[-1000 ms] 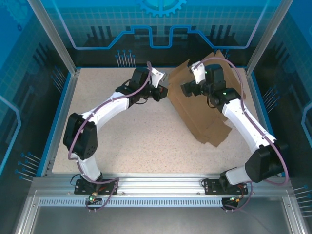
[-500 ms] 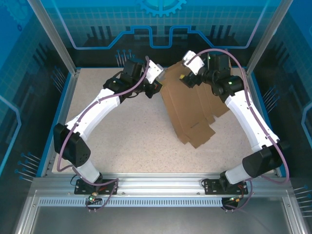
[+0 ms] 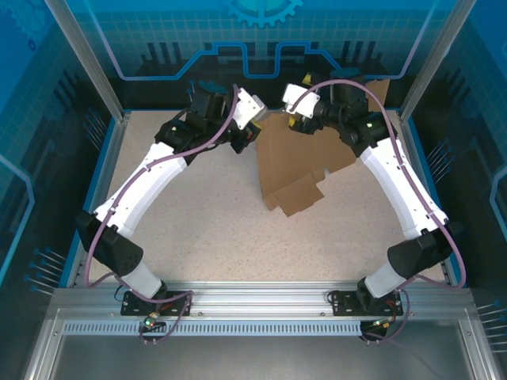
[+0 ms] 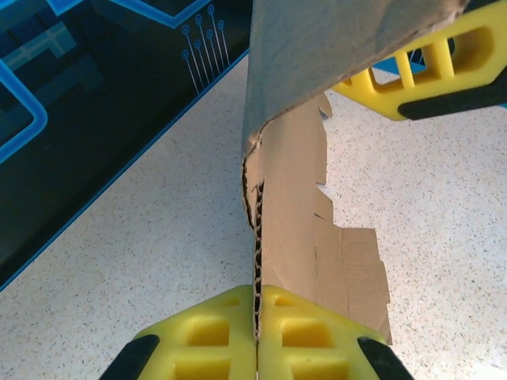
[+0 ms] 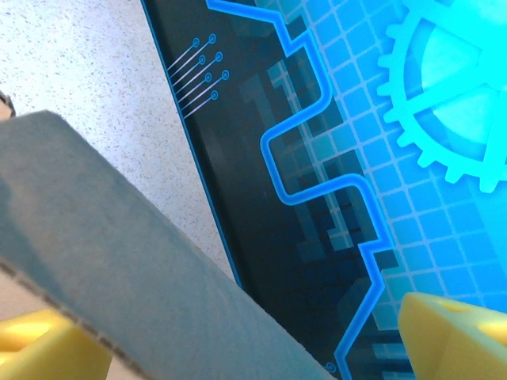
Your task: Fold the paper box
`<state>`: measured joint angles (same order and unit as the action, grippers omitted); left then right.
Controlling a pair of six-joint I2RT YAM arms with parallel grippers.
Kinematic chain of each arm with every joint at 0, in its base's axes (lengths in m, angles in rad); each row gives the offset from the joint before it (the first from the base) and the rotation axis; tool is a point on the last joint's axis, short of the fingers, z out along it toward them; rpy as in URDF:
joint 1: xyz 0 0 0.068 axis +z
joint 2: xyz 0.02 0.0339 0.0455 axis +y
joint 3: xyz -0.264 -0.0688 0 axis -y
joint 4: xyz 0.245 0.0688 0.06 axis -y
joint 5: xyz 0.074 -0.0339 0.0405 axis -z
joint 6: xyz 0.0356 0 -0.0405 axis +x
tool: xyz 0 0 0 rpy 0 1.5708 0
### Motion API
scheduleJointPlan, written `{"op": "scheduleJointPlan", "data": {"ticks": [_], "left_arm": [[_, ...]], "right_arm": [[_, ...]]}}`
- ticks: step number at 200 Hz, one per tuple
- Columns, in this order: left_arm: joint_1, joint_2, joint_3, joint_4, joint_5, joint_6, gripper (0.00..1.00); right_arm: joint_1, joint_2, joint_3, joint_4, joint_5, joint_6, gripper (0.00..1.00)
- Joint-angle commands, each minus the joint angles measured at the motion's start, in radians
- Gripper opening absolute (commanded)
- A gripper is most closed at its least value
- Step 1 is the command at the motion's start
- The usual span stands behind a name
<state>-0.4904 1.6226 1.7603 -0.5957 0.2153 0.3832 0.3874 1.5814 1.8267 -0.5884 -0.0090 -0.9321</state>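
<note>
Bright even light, soft shadows, wrist close-ups blurred near lens

The speckled beige table [image 3: 214, 237], edged in blue, lay beneath the brown paper box [image 3: 289, 170], whose lowest flaps reached down near its middle, though whether they touched it could not be told.

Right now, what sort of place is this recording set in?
Likely a purpose-built robot test cell: a speckled tabletop fenced by aluminium frame posts, and backdrop panels printed with blue circuit lines and a gear.
</note>
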Motion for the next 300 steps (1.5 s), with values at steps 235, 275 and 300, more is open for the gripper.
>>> {"op": "scheduleJointPlan", "data": {"ticks": [235,275,300], "left_arm": [[0.277,-0.575,-0.644,0.526,0.058,-0.537,0.96],[0.296,-0.583,-0.688,0.526,0.052,-0.557,0.98],[0.310,-0.609,-0.708,0.519,0.055,-0.572,0.99]], "right_arm": [[-0.235,-0.122,0.084,-0.036,-0.499,0.573,0.00],[-0.277,-0.130,0.046,-0.012,-0.529,0.663,0.00],[-0.300,-0.122,0.048,-0.027,-0.523,0.700,0.00]]}}
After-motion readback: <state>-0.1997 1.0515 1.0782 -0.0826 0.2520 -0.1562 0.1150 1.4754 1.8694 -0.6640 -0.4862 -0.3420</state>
